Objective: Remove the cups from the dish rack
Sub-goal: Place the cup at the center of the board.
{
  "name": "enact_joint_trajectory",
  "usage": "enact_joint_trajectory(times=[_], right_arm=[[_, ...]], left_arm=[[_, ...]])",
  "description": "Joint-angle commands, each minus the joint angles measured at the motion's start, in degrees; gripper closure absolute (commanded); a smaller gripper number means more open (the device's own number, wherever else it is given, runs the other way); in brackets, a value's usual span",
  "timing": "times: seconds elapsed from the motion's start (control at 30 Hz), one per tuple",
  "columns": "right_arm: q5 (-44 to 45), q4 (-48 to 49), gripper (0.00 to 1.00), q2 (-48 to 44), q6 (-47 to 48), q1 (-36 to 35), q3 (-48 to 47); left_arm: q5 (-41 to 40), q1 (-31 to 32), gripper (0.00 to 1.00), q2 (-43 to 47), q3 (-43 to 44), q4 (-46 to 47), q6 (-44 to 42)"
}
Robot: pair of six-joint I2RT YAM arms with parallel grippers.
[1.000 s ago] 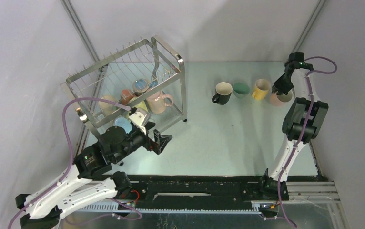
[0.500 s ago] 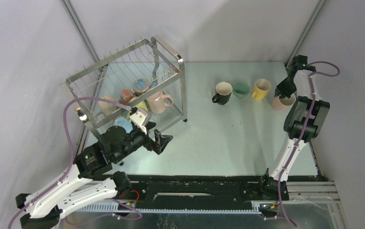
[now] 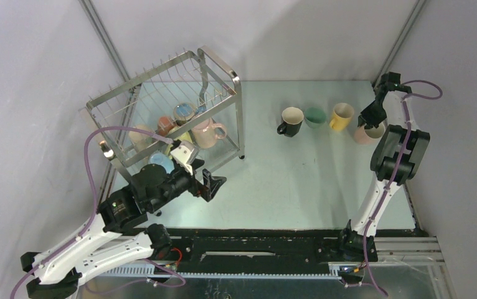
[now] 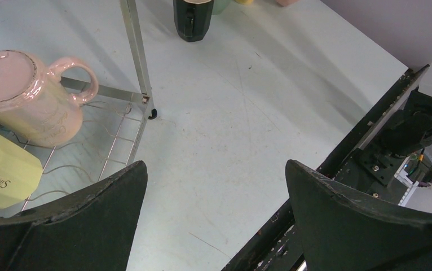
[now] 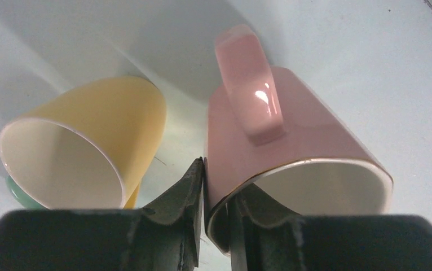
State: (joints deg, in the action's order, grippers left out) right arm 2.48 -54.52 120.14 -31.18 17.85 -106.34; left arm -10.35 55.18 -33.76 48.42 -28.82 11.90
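Surface: pale blue-green tabletop [image 3: 286, 180] between grey walls, with a black base rail [image 3: 255, 246] along its near edge.
Writing: a cursive word on the lime mug [image 4: 2, 172] looks like "Simple". No other lettering is legible.
Dish rack: the steel wire dish rack [image 3: 238, 115] stands at the table's far left.
Cups in the rack: the racked pink mug [image 4: 27, 101] stands upside down on the lower wires, handle to the right, with the lime mug just beside it. A light blue mug [image 3: 159, 163], an orange-red mug [image 3: 165, 124] and a beige mug [image 3: 139, 136] sit deeper in.
Cups out of the rack: the black mug [image 3: 291, 121], green mug [image 3: 314, 117], yellow mug [image 3: 342, 116] and loose pink mug [image 3: 370, 132] stand upright in a row to the rack's right, each farther from it.
In the way: the rack's corner post rises between the racked pink mug and the black mug.
Left arm: it is stretched out toward the rack's near right corner. The left gripper [image 4: 215, 169] gapes wide and holds nothing.
Right arm: it is folded high, far right of the rack. The right gripper [image 5: 219, 180] is narrow, one finger outside and one inside the loose pink mug's rim; whether it pinches cannot be told.
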Motion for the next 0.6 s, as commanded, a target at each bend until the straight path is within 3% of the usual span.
enact_joint_trajectory(times=[0.0,0.57], right_arm=[[0.0,0.9,0.73,-0.2,0.3,-0.4,-3.7],[0.5,0.4,0.63,-0.1,0.1,-2.9,-5.3]], left_arm=[[0.1,-0.3,0.00,-0.2,-1.2,1.2,-1.4],[0.2,-0.3,0.00,-0.2,-1.2,1.0,-1.5]])
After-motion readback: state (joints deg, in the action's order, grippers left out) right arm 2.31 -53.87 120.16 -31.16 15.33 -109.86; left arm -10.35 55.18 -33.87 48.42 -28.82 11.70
